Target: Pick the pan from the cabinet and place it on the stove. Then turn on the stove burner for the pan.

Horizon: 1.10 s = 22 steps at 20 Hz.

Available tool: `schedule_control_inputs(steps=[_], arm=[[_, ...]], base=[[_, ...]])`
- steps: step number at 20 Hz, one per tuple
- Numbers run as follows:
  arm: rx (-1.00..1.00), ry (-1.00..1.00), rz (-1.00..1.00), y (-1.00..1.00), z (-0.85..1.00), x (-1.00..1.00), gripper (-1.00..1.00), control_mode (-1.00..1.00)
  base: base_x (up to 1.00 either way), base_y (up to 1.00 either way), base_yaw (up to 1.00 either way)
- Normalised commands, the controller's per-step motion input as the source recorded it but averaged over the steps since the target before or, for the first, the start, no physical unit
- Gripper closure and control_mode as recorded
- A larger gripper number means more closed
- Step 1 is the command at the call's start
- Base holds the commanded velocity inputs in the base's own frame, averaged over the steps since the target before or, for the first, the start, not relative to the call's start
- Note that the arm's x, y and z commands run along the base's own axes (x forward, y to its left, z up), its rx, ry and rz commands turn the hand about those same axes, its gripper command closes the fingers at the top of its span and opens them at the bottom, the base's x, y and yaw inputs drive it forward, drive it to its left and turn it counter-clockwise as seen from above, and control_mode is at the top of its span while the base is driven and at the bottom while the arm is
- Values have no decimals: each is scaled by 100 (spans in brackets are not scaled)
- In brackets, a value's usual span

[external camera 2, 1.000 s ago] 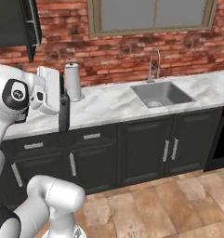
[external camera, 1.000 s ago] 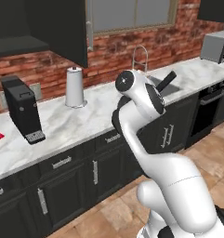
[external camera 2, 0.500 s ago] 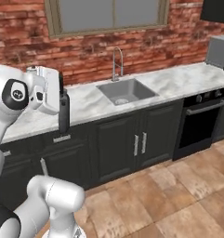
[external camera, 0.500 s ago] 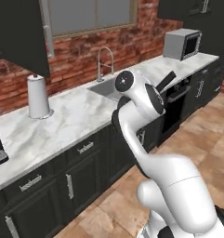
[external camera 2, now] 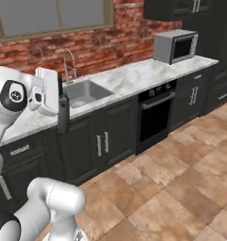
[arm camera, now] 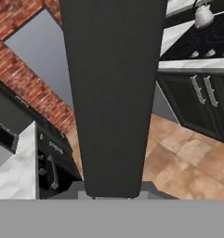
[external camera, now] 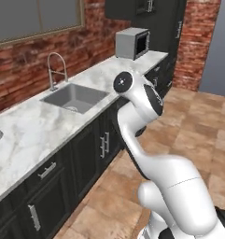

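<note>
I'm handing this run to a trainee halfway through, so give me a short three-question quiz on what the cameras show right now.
1. True or false: in the right base view, the microwave stands on the counter to the right of the sink.
2. In the hand view, which thing stands at the stove? A. a silvery kettle; B. a toaster; C. a paper towel roll.
3. Short answer: what long dark thing do the jaws carry, hanging beside the white hand in the right base view?

Key: 1 true; 2 A; 3 the pan.
</note>
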Motion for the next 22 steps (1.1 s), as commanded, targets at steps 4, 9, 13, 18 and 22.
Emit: schedule_control_inputs(steps=[4,9,13,18,22], arm=[[0,0,0,0,0,0,100,100],[0,0,0,0,0,0,100,100],[0,0,0,0,0,0,100,100],[0,0,0,0,0,0,100,100],[0,0,0,0,0,0,100,100]], base=[[0,0,-57],[0,0,-54],[0,0,-55],[0,24,-58],[0,41,-59]])
